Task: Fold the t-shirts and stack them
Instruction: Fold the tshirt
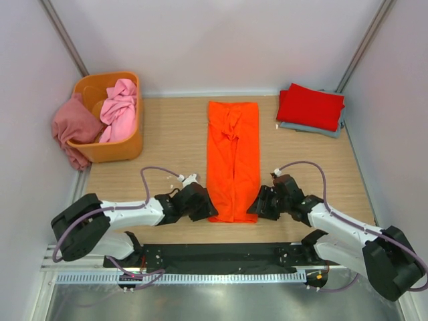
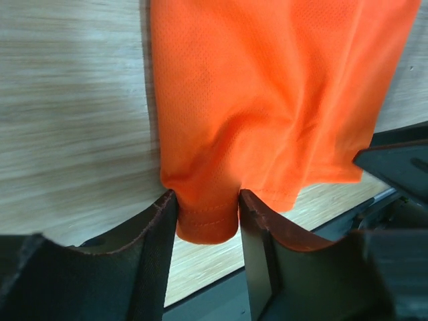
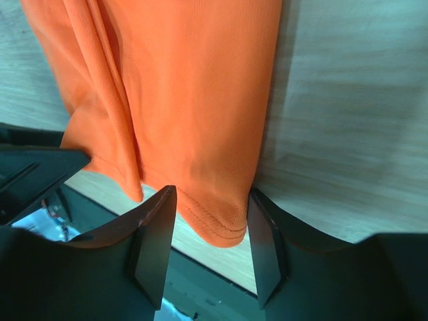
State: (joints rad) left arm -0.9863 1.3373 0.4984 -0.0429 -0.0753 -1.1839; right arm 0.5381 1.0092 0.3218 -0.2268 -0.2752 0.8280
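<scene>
Orange tub sits at far left of the wooden table. The light pink t-shirt is heaped inside the tub, and the dusty rose t-shirt hangs over the tub's left wall, spilling outside. The orange t-shirt lies flat to the right of the tub, folded into a long narrow strip. Its far end is level with the tub and its near end reaches well nearer than the tub. The red t-shirt is folded, well to the right of the tub and past the orange strip. It sits on top of the folded grey-blue t-shirt, whose edge shows underneath. Both grippers are nearer than the tub and to its right, at the strip's near end. The left gripper is on the corner closer to the tub. In the left wrist view its fingers sit half closed, the hem corner bunched between them and touching both, so it is pinching the cloth. The right gripper is on the corner farther from the tub. Its fingers stand either side of the hem and cloth fills the gap, but I cannot tell if it is squeezed.
</scene>
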